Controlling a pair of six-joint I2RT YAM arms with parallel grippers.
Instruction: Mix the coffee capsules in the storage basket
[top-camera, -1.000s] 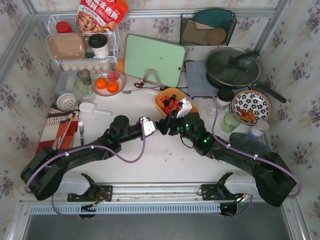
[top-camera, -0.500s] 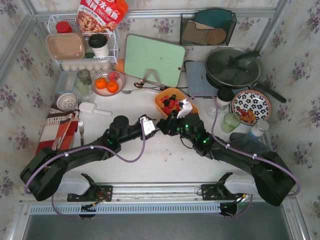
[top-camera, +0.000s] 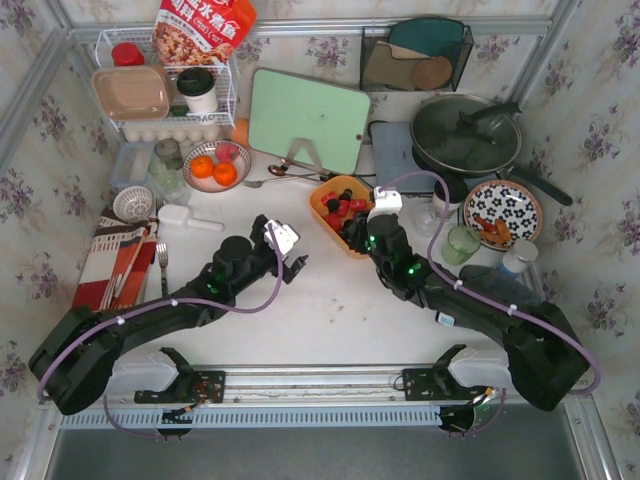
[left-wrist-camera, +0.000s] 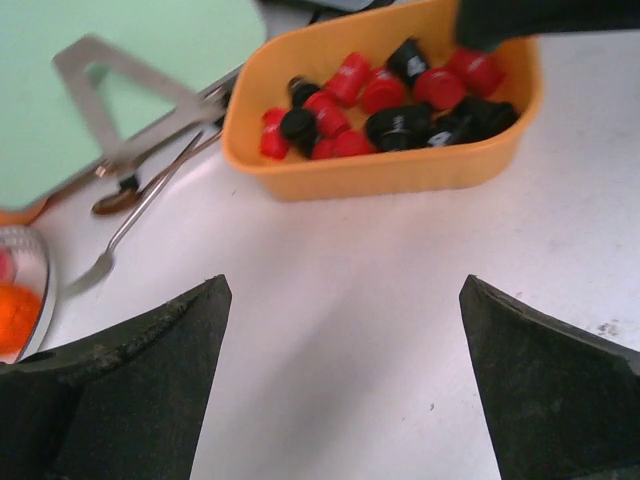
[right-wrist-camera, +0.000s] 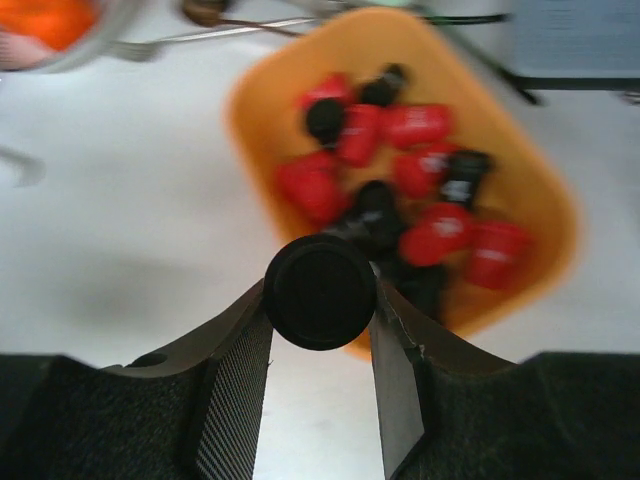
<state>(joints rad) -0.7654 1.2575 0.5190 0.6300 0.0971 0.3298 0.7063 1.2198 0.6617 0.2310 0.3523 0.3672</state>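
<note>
The orange storage basket (top-camera: 321, 204) stands mid-table, just beyond both arms, and holds red and black coffee capsules (top-camera: 344, 208). My right gripper (top-camera: 357, 232) hangs over the basket's near right edge, shut on one black capsule (right-wrist-camera: 320, 290) pinched between its fingers; that view is blurred. Beyond it lie the basket (right-wrist-camera: 250, 100) and the capsules (right-wrist-camera: 400, 180). My left gripper (top-camera: 293, 264) hovers over bare table left of the basket, open and with nothing in it. In the left wrist view the left gripper (left-wrist-camera: 340, 290) faces the basket (left-wrist-camera: 400, 178) and its capsules (left-wrist-camera: 390, 100).
A green cutting board (top-camera: 308, 118) on a metal stand is behind the basket, with spoons (top-camera: 268, 178) and a bowl of oranges (top-camera: 216, 166) to its left. A black pan (top-camera: 466, 134), a patterned plate (top-camera: 502, 213) and a green cup (top-camera: 460, 243) crowd the right.
The two grippers were together near the basket. My left gripper opened and drew back to the left. The right gripper closed on the black capsule and swung over the basket.
</note>
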